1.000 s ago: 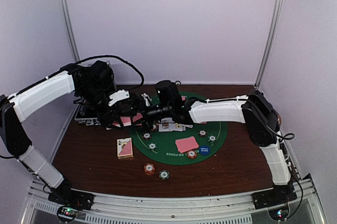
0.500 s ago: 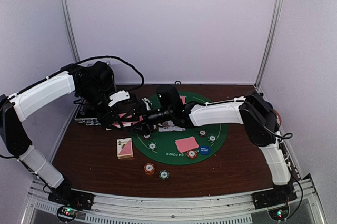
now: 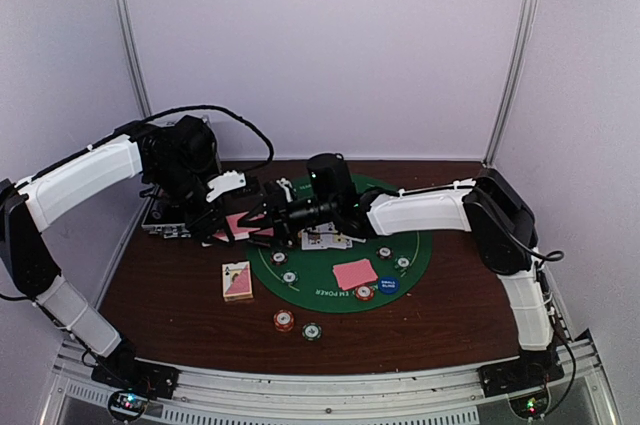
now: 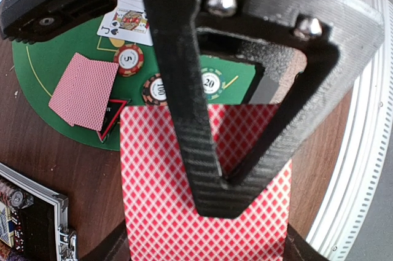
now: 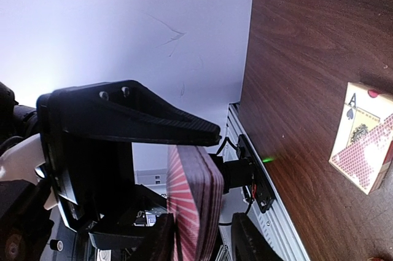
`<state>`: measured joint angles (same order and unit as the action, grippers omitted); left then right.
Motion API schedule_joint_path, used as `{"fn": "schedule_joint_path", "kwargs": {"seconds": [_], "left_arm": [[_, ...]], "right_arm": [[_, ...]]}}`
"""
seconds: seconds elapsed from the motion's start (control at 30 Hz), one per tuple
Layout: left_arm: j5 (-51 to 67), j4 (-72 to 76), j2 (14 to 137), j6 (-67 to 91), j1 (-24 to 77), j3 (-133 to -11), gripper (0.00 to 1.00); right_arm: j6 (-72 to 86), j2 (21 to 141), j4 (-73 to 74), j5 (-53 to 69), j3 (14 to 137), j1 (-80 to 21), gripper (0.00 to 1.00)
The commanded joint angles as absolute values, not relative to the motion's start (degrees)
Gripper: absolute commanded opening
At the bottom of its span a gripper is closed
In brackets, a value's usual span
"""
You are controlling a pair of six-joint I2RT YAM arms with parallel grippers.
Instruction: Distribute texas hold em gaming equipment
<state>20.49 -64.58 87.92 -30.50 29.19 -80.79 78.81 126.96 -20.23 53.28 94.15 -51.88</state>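
Compared with one second before, the right gripper [image 3: 272, 217] has moved a little to the right, and it now meets the left gripper [image 3: 232, 228] above the left rim of the green mat [image 3: 420, 255]. At the left edge of the tabletop [image 3: 180, 315] lies the black case [image 3: 165, 225]. The left gripper is closed on a deck of pink-backed cards [image 4: 159, 199] and holds it in the air. One finger of the right gripper stands beside the edge of the deck; whether its jaws grip anything, I cannot tell. A card box [image 3: 237, 281] lies just left of the mat. On the mat are a red triangle [image 4: 110, 116], face-up cards [image 3: 325, 238], face-down cards [image 3: 354, 273], several chips [image 3: 289, 277] and a blue disc [image 3: 388, 285]. Off the mat, towards the front edge, lie an orange chip [image 3: 284, 321] and a green chip [image 3: 312, 331].
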Motion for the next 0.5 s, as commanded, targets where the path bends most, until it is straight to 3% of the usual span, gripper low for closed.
{"fn": "schedule_joint_path", "kwargs": {"seconds": [0.0,0.47], "left_arm": [[20.94,-63.21,87.33,-31.00,28.83,-81.11,0.00],[20.58,-63.21,87.06,-31.28,28.83,-80.78,0.00]], "right_arm": [[81.35,124.05,-23.87,54.38,93.43,-51.42,0.33],[81.19,122.78,-23.07,55.52,92.29,-50.68,0.20]]}}
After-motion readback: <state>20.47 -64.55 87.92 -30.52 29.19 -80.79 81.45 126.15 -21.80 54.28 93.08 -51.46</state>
